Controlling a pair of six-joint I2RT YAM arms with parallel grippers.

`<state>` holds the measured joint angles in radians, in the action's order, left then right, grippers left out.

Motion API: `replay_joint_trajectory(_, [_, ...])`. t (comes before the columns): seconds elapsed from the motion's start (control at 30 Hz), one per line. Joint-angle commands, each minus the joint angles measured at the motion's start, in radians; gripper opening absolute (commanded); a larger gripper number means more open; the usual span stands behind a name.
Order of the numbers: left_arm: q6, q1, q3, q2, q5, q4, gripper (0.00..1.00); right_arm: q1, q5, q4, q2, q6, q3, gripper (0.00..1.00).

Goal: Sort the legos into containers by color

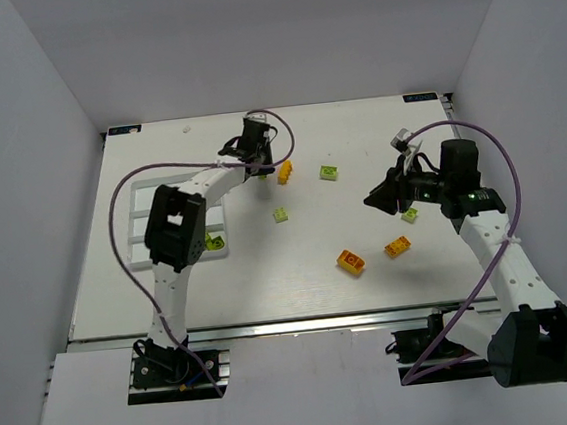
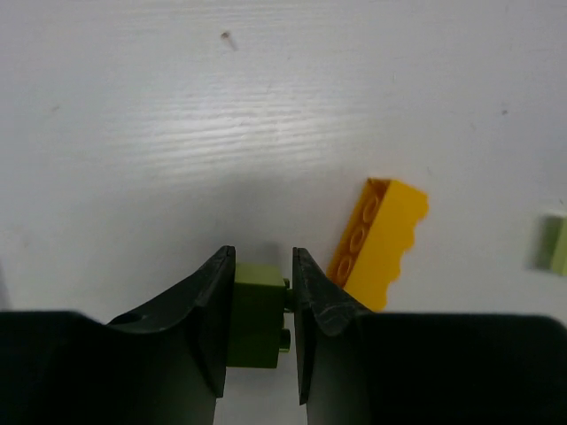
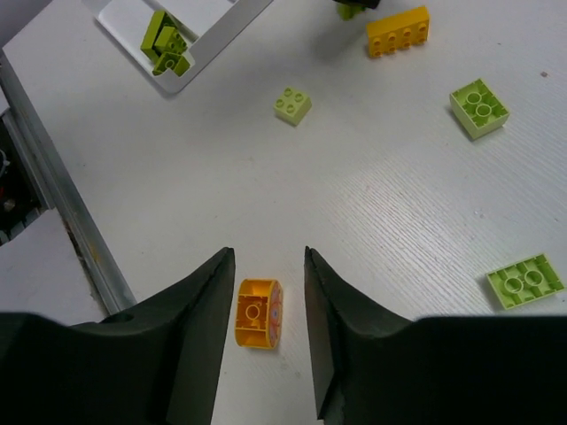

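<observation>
My left gripper is shut on a lime green lego, close over the table at the back. An orange-yellow lego lies just to its right. My right gripper is open and empty, hovering above the table; an orange-yellow lego lies on its side on the table, seen between its fingers. Loose green legos lie mid-table, at the back and near my right gripper. The white tray at left holds green legos.
Two orange-yellow legos lie toward the front right of centre. The table's metal front rail runs along the near edge. White walls enclose the table on three sides. Purple cables loop over both arms.
</observation>
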<state>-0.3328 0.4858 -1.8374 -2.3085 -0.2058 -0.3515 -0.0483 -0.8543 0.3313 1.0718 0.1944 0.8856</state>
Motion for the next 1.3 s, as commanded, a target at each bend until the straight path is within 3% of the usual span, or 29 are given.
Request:
replay_joint_trajectory(0.0, [-0.064, -0.019, 0.141, 0.332, -0.066, 0.022, 0.0, -0.008, 0.02, -0.032, 0.017, 0.025, 0.0, 0.4])
replay_joint_trajectory(0.17, [-0.13, -0.058, 0.427, 0.616, -0.144, -0.03, 0.0, -0.025, 0.031, -0.026, 0.042, 0.028, 0.003, 0.21])
replay_joint_trajectory(0.3, [-0.17, -0.116, 0.584, 0.759, -0.224, -0.162, 0.0, -0.039, 0.047, -0.031, 0.04, 0.027, 0.001, 0.2])
replay_joint_trajectory(0.47, [-0.158, -0.254, 0.782, 0.85, -0.25, -0.188, 0.0, -0.042, 0.055, -0.037, 0.042, 0.025, -0.004, 0.2])
replay_joint_trajectory(0.7, [-0.146, -0.354, 0.85, 0.838, -0.254, -0.196, 0.0, -0.045, 0.066, -0.037, 0.053, 0.025, -0.004, 0.24])
replay_joint_trajectory(0.83, [-0.137, -0.363, 0.837, 0.785, -0.265, -0.222, 0.04, -0.045, 0.067, -0.037, 0.057, 0.028, -0.002, 0.31])
replay_joint_trajectory(0.87, [-0.135, -0.363, 0.836, 0.776, -0.265, -0.227, 0.07, -0.045, 0.066, -0.032, 0.06, 0.028, -0.001, 0.35])
replay_joint_trajectory(0.9, [-0.134, -0.363, 0.834, 0.758, -0.258, -0.233, 0.18, -0.045, 0.067, -0.032, 0.063, 0.031, -0.002, 0.38])
replay_joint_trajectory(0.97, [-0.13, -0.363, 0.83, 0.745, -0.25, -0.242, 0.28, -0.047, 0.067, -0.028, 0.066, 0.036, 0.001, 0.43])
replay_joint_trajectory(1.0, [-0.129, -0.363, 0.83, 0.741, -0.248, -0.241, 0.39, -0.045, 0.066, -0.026, 0.068, 0.039, 0.001, 0.45])
replay_joint_trajectory(1.13, [-0.13, -0.372, 0.828, 0.753, -0.244, -0.236, 0.66, -0.047, 0.067, -0.021, 0.07, 0.05, 0.004, 0.52])
replay_joint_trajectory(1.27, [-0.132, -0.372, 0.828, 0.794, -0.215, -0.224, 0.76, -0.048, 0.072, -0.012, 0.08, 0.065, 0.007, 0.55])
